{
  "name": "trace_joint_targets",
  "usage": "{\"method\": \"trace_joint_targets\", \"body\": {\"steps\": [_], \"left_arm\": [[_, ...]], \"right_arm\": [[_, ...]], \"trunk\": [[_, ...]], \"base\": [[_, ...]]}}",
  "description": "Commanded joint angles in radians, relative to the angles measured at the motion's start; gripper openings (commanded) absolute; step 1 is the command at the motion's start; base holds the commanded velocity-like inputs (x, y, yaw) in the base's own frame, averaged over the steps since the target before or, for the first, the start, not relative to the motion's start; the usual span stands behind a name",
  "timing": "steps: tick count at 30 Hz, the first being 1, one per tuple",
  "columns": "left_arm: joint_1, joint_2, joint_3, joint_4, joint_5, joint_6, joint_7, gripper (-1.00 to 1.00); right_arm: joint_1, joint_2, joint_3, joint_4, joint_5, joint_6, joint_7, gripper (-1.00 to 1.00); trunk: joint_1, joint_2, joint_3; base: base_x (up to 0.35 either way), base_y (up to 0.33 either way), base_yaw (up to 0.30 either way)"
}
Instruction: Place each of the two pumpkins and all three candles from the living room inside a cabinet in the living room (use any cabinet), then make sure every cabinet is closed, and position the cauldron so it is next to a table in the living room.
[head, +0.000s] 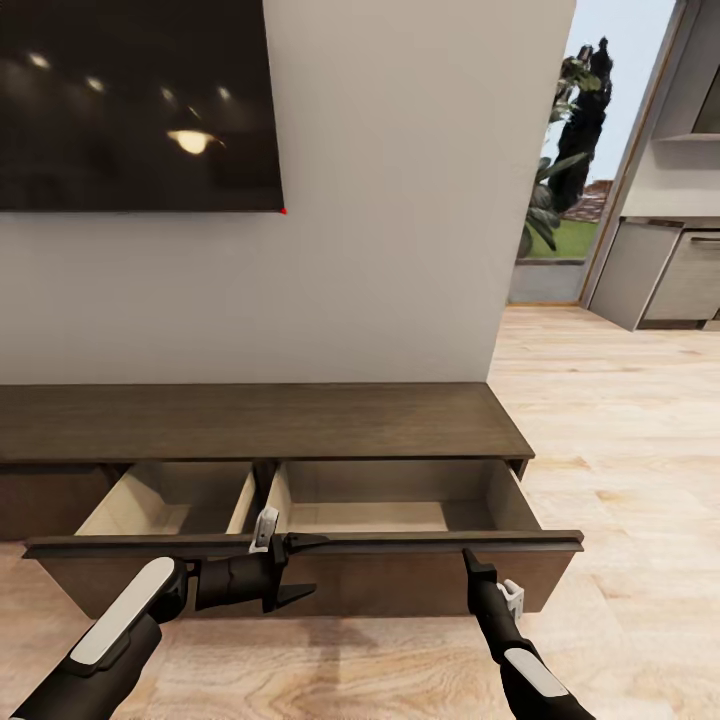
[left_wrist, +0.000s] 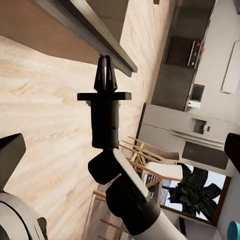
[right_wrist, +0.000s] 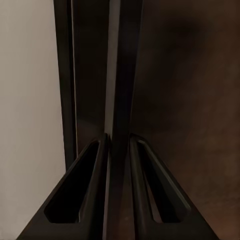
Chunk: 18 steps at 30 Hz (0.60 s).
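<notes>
The long, low dark-brown cabinet (head: 260, 420) stands against the white wall with its wide drawer (head: 300, 545) pulled out. The drawer's beige compartments hold nothing I can see. My right gripper (head: 468, 556) is at the drawer front's top rim, right of centre. In the right wrist view its fingers (right_wrist: 95, 200) are closed on that dark rim, and the left wrist view shows the right gripper (left_wrist: 105, 70) pinched at the panel's edge. My left gripper (head: 303, 570) hovers open in front of the drawer panel near its middle, fingers pointing right. Pumpkins, candles and cauldron are out of view.
A dark television (head: 130, 100) hangs on the wall above the cabinet. Light wood floor (head: 620, 450) stretches to the right toward a kitchen with grey cupboards (head: 670, 270) and a plant (head: 570, 150) by the window. Wooden chairs (left_wrist: 150, 165) show in the left wrist view.
</notes>
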Motion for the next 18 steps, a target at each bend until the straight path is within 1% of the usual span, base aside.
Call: {"method": "trace_joint_targets", "body": {"steps": [1, 9, 18], "left_arm": [[-0.001, 0.001, -0.001, 0.0, 0.011, 0.0, 0.009, 1.0], [-0.001, -0.001, -0.001, 0.0, 0.011, 0.0, 0.009, 1.0], [-0.001, -0.001, -0.001, 0.0, 0.011, 0.0, 0.009, 1.0]], "right_arm": [[-0.001, 0.001, 0.008, -0.013, -0.001, 0.0, 0.01, -1.0], [-0.001, 0.001, 0.008, -0.013, -0.002, 0.0, 0.01, -1.0], [-0.001, 0.001, 0.008, -0.013, -0.002, 0.0, 0.01, -1.0]], "trunk": [[0.0, -0.001, -0.001], [0.0, -0.001, -0.001], [0.0, -0.001, -0.001]], "base": [[-0.002, 0.0, 0.0], [-0.045, 0.0, 0.0], [-0.007, 0.0, 0.0]]}}
